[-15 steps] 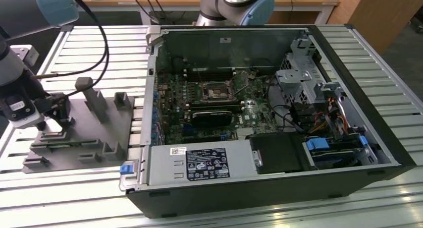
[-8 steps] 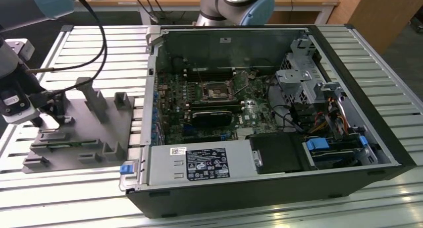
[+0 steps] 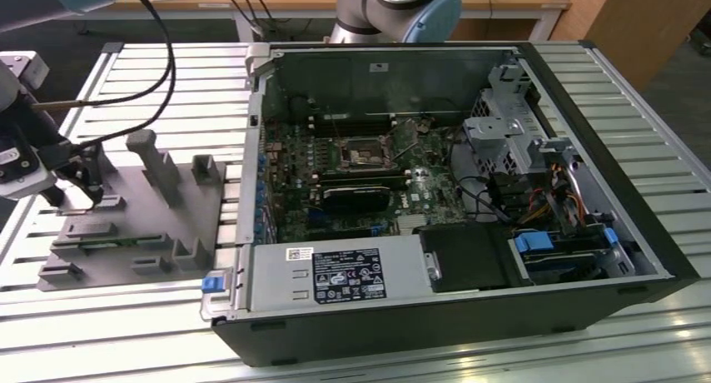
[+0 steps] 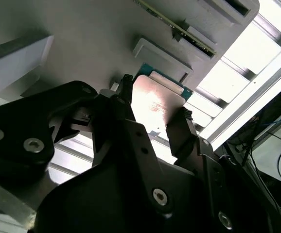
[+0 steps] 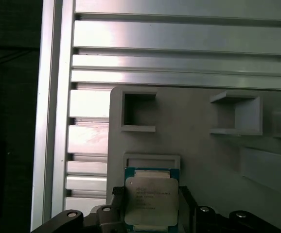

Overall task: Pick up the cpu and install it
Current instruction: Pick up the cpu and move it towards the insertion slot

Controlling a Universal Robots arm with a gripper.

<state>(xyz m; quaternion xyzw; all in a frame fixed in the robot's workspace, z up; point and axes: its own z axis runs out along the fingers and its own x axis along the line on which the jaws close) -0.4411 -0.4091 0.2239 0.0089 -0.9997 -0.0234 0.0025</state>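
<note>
The cpu [image 5: 150,200], a small square chip with a silvery top and green edges, sits between my gripper's fingers over the grey plastic tray [image 3: 145,225]. In both wrist views the gripper [image 5: 150,195] [image 4: 154,106] is shut on the cpu [image 4: 155,94], with a black fingertip [image 4: 126,90] at one edge and another against the opposite edge. In the exterior view the gripper [image 3: 80,196] is low over the tray's corner at the exterior view's left. The dark square socket [image 3: 365,156] lies on the motherboard inside the open computer case [image 3: 622,233], well away towards the exterior view's right.
The tray has several upright grey posts [image 3: 150,162] and slots beside the gripper. A long black card [image 3: 355,198] sits just below the socket. Cables and drive cages [image 3: 505,133] crowd the case's right side. The slatted metal table [image 3: 133,333] surrounds everything.
</note>
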